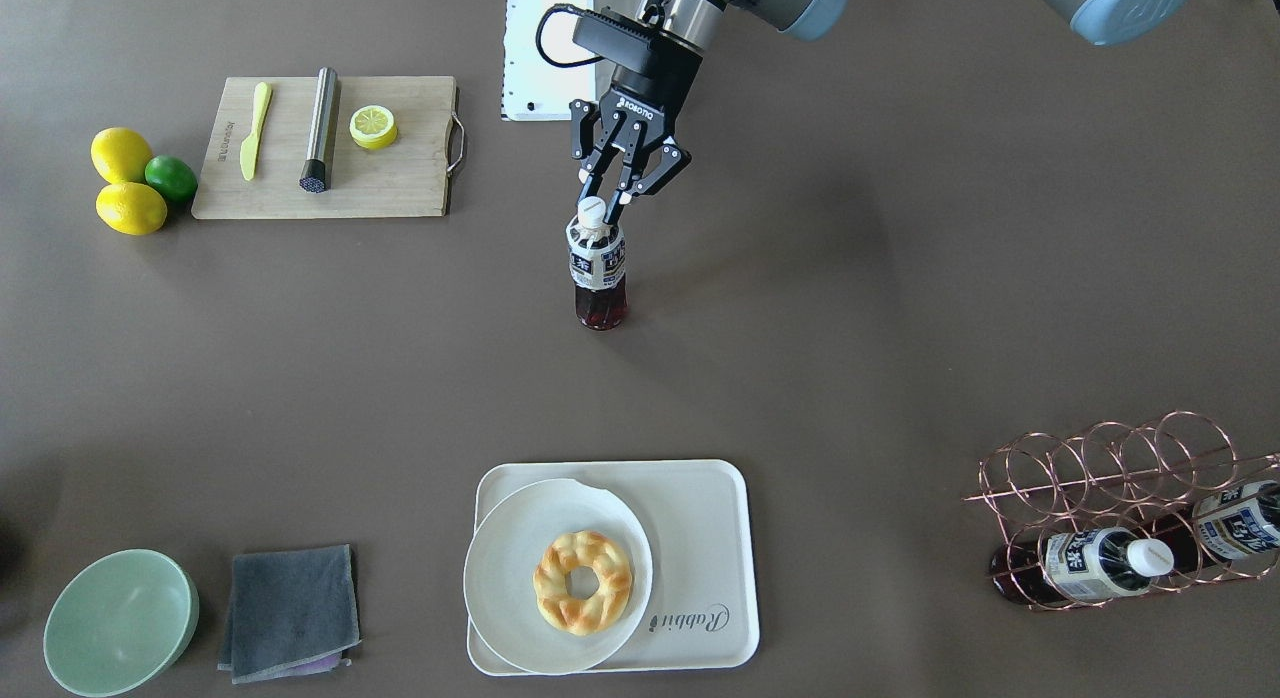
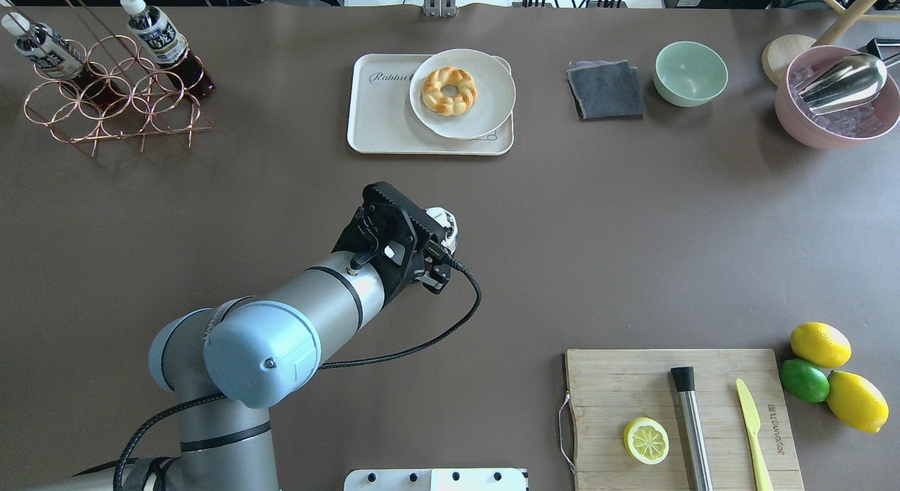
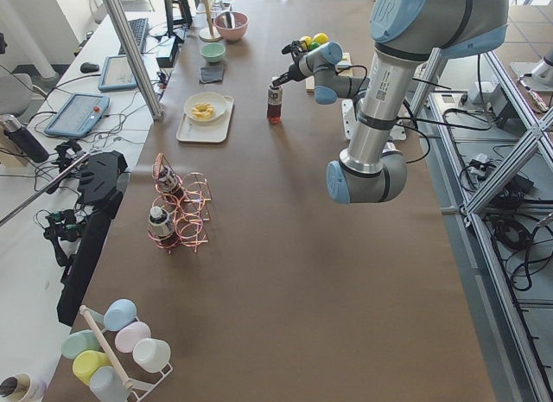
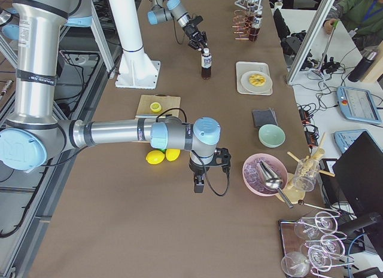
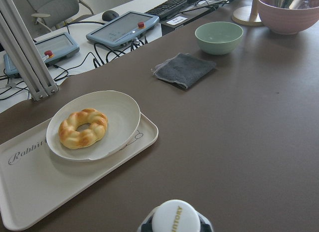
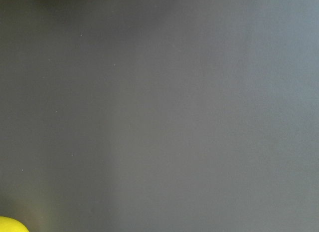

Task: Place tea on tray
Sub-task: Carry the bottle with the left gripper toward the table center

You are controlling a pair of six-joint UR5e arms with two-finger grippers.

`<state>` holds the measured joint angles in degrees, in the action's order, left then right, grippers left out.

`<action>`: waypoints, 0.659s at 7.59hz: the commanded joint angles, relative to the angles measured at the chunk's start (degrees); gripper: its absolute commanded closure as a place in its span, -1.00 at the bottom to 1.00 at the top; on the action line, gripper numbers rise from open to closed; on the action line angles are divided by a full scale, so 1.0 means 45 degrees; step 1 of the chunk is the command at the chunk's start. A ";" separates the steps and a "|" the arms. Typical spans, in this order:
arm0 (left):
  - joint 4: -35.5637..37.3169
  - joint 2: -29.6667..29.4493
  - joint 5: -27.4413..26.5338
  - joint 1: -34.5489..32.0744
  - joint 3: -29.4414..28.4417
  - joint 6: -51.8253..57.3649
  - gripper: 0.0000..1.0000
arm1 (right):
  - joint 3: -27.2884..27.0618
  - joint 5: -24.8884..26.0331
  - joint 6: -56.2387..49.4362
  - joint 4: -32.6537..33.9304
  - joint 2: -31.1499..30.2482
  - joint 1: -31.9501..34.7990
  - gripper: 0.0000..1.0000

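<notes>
Dark-brown tea (image 1: 600, 278), clear-bottled and navy-labelled, white cap (image 1: 592, 210) pinched by the left jaws; right jaws: empty.

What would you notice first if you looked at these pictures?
The left gripper pinching the white cap of a tea bottle in the middle of the brown table. Next, the golden donut on a plate on the tray at the far edge, and the copper rack at the robot's far left.
</notes>
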<state>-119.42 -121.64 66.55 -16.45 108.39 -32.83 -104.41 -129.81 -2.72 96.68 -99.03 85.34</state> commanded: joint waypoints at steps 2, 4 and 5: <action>-0.0200 -0.0020 0.0035 0.0003 -0.0005 0.0089 0.55 | 0.0000 0.0000 0.0000 0.0000 -0.0005 0.0001 -1.00; -0.0296 0.0019 -0.0004 -0.0037 -0.0024 0.0303 -0.94 | 0.0000 0.0000 0.0000 0.0000 -0.0005 0.0001 -1.00; -0.0452 0.0019 0.0015 -0.0037 -0.0005 0.0168 -0.95 | 0.0019 0.0000 0.0000 0.0000 -0.0005 0.0001 -1.00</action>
<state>-120.55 -121.57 66.57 -16.59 108.22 -31.83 -104.41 -129.81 -2.72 96.68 -99.05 85.34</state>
